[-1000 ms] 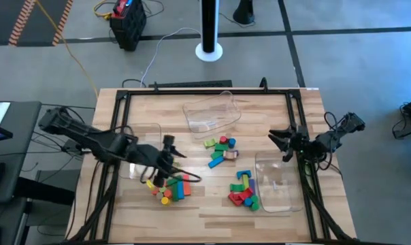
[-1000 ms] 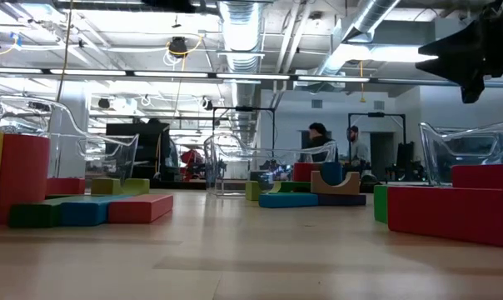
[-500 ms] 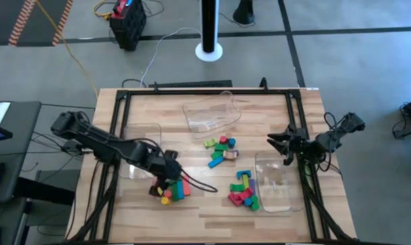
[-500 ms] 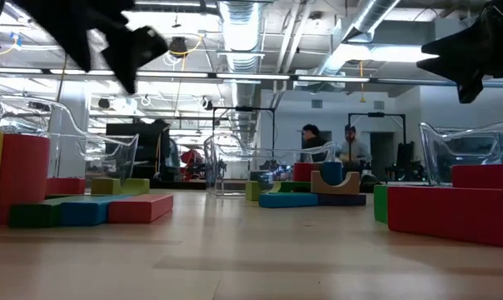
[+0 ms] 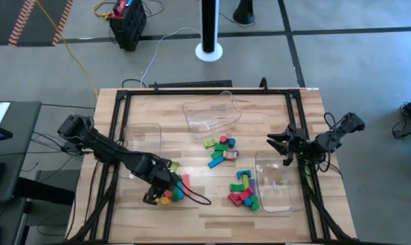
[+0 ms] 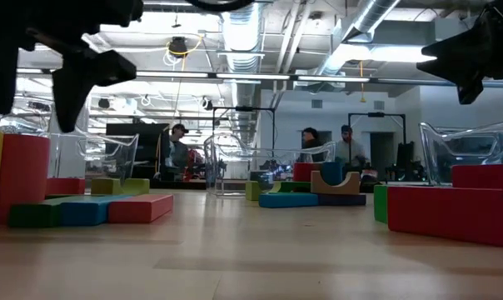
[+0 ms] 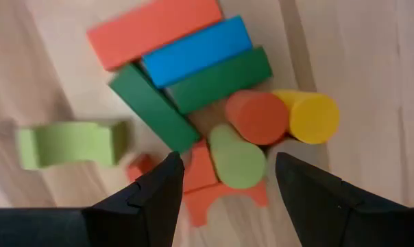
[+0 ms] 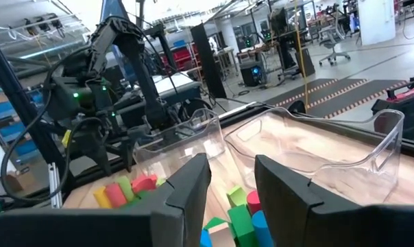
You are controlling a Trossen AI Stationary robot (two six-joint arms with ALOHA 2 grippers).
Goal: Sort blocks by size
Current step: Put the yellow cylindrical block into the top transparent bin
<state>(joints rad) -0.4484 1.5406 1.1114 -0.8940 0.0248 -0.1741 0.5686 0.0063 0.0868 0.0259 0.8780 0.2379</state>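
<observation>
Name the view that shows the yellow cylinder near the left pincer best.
Left wrist view: the yellow cylinder lies large and unobstructed beside an orange one. The high view gives only a speck; the low and right wrist views don't clearly show it.

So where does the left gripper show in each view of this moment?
High view: left gripper, low on the picture's left, over the left pile of blocks.
Low view: dark shape at top left, above the pile.
Left wrist view: its own open fingers at the bottom, pile beyond.
Right wrist view: far off, above the pile.
Shared landmark: that pile.
</observation>
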